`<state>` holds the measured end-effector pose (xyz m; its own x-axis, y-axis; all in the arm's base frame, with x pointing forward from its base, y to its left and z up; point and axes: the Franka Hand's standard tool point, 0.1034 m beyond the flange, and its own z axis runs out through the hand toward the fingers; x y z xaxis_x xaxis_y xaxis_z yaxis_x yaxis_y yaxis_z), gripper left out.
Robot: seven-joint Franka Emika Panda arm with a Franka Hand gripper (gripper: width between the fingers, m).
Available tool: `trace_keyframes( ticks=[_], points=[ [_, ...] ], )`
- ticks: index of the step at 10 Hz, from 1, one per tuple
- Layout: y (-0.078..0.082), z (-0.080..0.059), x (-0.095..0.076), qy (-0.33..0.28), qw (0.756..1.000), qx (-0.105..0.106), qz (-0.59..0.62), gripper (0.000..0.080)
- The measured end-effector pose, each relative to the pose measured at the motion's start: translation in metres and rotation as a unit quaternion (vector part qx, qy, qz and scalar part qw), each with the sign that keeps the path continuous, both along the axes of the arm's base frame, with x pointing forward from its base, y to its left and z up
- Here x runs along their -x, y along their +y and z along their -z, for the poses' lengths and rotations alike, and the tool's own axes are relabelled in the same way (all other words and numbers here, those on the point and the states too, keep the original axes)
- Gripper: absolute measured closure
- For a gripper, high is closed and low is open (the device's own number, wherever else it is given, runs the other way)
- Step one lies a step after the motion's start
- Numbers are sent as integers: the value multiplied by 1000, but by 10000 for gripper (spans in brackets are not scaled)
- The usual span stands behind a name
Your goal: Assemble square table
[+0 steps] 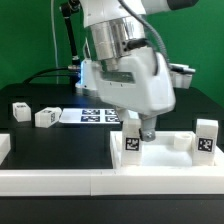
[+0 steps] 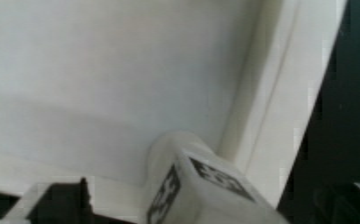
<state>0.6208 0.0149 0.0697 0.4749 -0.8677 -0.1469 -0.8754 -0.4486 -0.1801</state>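
From where I stand the arm is bent low over the black desk (image 1: 60, 150), and its bulky white wrist blocks much of the middle. The gripper (image 1: 146, 130) hangs close over the white table top (image 1: 168, 152). The top lies flat toward the exterior view's right, close against the long white border rail (image 1: 90, 182) along the front.

One tagged leg (image 1: 131, 138) stands upright at the top's corner on the exterior view's left, right beside the gripper's dark fingers. A second leg (image 1: 206, 138) stands upright at the corner on the exterior view's right.

Two loose legs lie on the desk well off toward the exterior view's left. One (image 1: 20, 110) is near the edge and the other (image 1: 46, 117) is a little way from it, not touching. The marker board (image 1: 98, 115) lies flat beyond them, partly hidden behind the arm.

The wrist view looks onto the plain white face of the table top (image 2: 106, 90), with its raised rim (image 2: 275, 90) running alongside. The tagged leg (image 2: 198, 182) sits very close to the lens. The picture is blurred there, but the gripper is not clamped on that leg; it is standing apart around it.
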Motion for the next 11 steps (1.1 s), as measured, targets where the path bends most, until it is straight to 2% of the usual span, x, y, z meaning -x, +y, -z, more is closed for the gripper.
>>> trace_keyframes(
  ticks=[1, 4, 6, 7, 9, 11],
  points=[
    [0, 0, 0, -6, 1000, 3, -26, 157],
    [-1, 1, 0, -33, 988, 15, -150, 150],
    [-9, -5, -6, -41, 944, 54, -322, 150],
    [-6, -4, -8, -45, 921, 70, -381, 150],
    [-5, -3, -8, -45, 926, 66, -369, 150],
    [-5, -3, -8, -43, 932, 65, -354, 411]
  ],
)
